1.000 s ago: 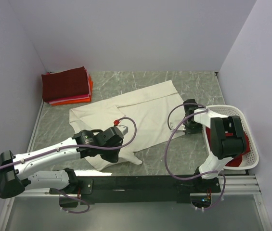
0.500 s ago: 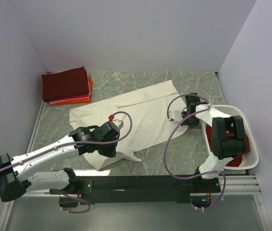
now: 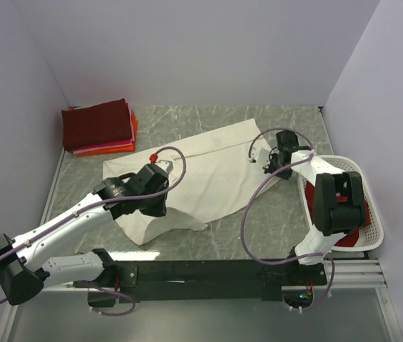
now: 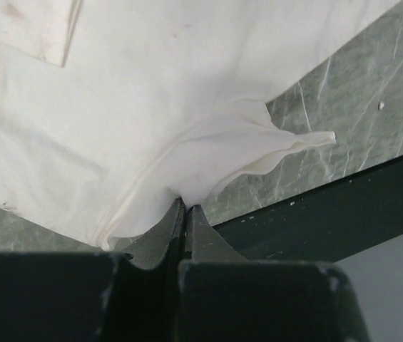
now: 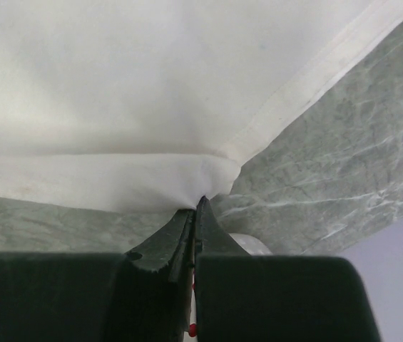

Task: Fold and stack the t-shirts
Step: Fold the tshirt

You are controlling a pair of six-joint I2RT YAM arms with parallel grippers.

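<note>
A limp, lightweight cream-white t-shirt [image 3: 212,171] lies spread mid-frame on the marble table [image 3: 287,228], with the left gripper [image 4: 185,210] and right gripper [image 5: 195,206] each clamped tight on its edge, where the seamed cloth probably slips least.

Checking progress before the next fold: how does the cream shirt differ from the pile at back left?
The cream-white t-shirt lies spread wide; the stack is folded compact and square. The t-shirt is pale; the stack shows maroon over red and orange-pink. The left claw and right claw each pinch the t-shirt's edge; nothing touches the stack. Both rest on the table.
</note>
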